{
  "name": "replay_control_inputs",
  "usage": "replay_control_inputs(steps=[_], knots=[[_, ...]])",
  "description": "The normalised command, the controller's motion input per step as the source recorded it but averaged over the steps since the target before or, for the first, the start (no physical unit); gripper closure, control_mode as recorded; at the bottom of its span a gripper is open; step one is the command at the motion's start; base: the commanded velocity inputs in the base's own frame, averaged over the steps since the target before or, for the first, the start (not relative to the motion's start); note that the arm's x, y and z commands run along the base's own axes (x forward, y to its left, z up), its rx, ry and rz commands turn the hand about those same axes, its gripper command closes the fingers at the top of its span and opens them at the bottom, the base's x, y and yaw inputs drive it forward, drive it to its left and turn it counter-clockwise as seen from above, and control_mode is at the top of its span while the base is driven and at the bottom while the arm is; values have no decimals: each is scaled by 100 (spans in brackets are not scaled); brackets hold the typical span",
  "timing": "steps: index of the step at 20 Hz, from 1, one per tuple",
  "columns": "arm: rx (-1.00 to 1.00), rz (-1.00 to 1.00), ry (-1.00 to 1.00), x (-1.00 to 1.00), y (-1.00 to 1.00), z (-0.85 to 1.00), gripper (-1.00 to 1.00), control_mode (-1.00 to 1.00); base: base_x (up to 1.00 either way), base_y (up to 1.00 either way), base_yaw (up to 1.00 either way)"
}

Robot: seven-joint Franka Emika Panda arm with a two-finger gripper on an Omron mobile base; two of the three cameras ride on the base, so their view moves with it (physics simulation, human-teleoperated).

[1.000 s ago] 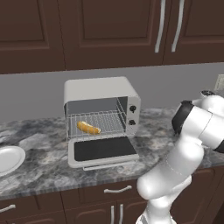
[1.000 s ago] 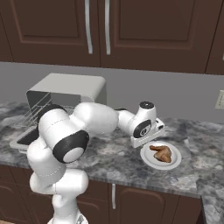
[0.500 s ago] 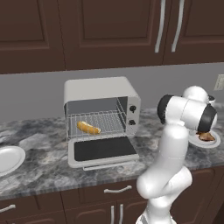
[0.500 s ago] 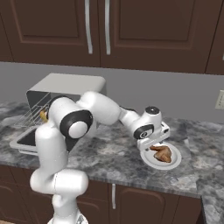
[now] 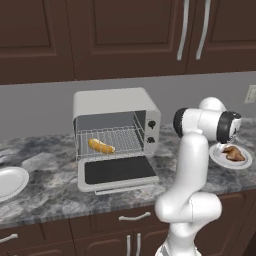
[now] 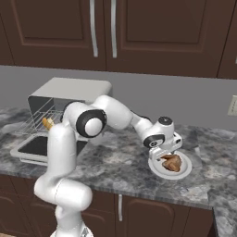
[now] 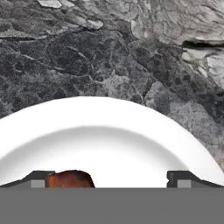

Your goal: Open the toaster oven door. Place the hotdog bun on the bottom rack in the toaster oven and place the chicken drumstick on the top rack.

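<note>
A simulated kitchen with dark wood cabinets above a grey marbled surface [image 5: 55, 190]. In the left base view, a silver toaster oven [image 5: 115, 132] sits at the centre of the frame with its door [image 5: 117, 171] folded down flat towards the camera. A hotdog bun [image 5: 101, 146] lies on a wire rack [image 5: 112, 141] inside, towards the left of the oven cavity. An empty white plate [image 5: 11, 182] rests on the surface at the left edge of the frame.

The white robot arm rises from the lower right of that view and bends to the right, its wrist ending over a second white plate [image 5: 220, 156] at the right edge, which carries a brown chicken drumstick [image 5: 233, 154].

In the right base view, the oven [image 6: 69, 99] stands at the left, and the arm stretches across the middle of the frame to the plate [image 6: 185, 169] at centre right. The claw [image 6: 167, 154] hangs just above the drumstick [image 6: 172, 162], right at the far-left part of the plate.

In the hand view, the plate's white rim [image 7: 109, 118] arcs across the middle over the marbled surface [image 7: 87, 57]. The two dark fingertips [image 7: 39, 178] stand spread wide apart at the bottom left and bottom right of the frame, holding nothing. The top of the drumstick [image 7: 71, 178] peeks up beside the left fingertip, between the two tips.
</note>
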Motion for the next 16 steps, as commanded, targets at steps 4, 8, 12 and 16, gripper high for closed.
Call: replay_control_inputs(steps=[4, 8, 12, 16], knots=[[-4, 0, 0, 0, -23, -20, -100, -100, 0, 0, 0], [-3, 0, 0, 0, -25, -21, -100, -100, 0, 0, 0], [-2, 0, 1, 0, -27, -32, 100, -100, 0, 0, 0], [0, 2, 7, -3, -9, -37, 100, -100, 0, 0, 0]])
